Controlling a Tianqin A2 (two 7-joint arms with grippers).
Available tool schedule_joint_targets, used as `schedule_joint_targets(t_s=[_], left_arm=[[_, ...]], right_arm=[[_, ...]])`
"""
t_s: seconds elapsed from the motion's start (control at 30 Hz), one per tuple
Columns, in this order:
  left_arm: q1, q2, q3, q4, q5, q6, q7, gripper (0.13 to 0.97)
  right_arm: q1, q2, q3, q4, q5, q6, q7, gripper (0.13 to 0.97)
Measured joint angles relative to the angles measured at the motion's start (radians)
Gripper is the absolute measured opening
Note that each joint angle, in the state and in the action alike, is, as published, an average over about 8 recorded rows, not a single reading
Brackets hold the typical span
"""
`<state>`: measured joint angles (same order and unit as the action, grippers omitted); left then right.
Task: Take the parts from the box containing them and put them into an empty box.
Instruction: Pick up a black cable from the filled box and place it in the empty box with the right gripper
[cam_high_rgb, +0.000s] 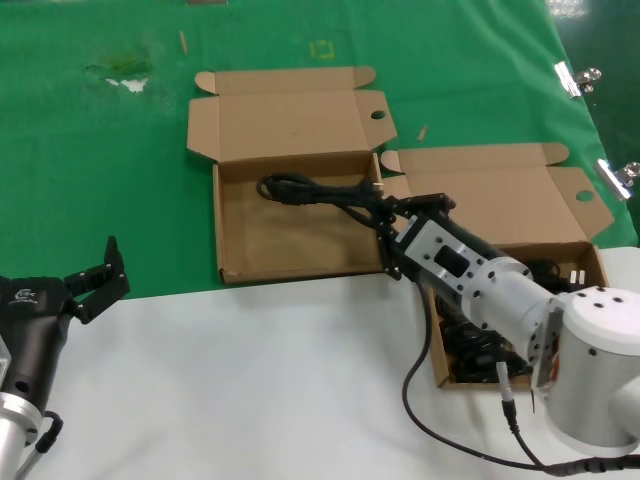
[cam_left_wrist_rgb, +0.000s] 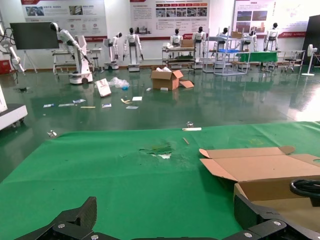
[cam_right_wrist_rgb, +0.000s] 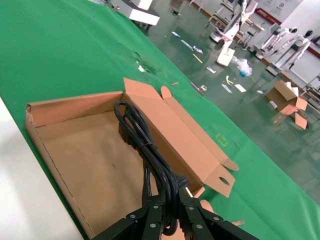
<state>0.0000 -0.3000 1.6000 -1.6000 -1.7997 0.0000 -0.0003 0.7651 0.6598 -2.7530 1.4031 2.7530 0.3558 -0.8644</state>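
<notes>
My right gripper (cam_high_rgb: 388, 218) is shut on a black coiled power cord (cam_high_rgb: 318, 192) at the right wall of the left cardboard box (cam_high_rgb: 280, 245). The cord stretches leftward along that box's back wall, and nothing else lies in the box. In the right wrist view the cord (cam_right_wrist_rgb: 144, 142) runs from the gripper (cam_right_wrist_rgb: 172, 210) over the box floor (cam_right_wrist_rgb: 90, 160). The right box (cam_high_rgb: 500, 205) holds more black cords (cam_high_rgb: 468, 345), mostly hidden by my right arm. My left gripper (cam_high_rgb: 100, 275) stands open and idle at the near left; its wrist view shows its gripper (cam_left_wrist_rgb: 167, 216) over green cloth.
The left box sits on a green cloth (cam_high_rgb: 100, 180) with a torn spot (cam_high_rgb: 125, 75) at the far left. Bare white table (cam_high_rgb: 250, 380) lies in front. Metal clips (cam_high_rgb: 575, 78) sit along the cloth's right edge. The left box's lid (cam_left_wrist_rgb: 260, 169) stands open.
</notes>
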Motion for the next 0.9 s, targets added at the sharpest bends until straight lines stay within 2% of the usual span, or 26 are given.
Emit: schedule_joint_targets(t_s=[0.9], left_arm=[[0.0,0.0,0.0,0.0,0.0,0.0,0.0,0.966]], right_arm=[[-0.01,-0.078,0.0,-0.124,0.0,-0.034,-0.041,0.173]])
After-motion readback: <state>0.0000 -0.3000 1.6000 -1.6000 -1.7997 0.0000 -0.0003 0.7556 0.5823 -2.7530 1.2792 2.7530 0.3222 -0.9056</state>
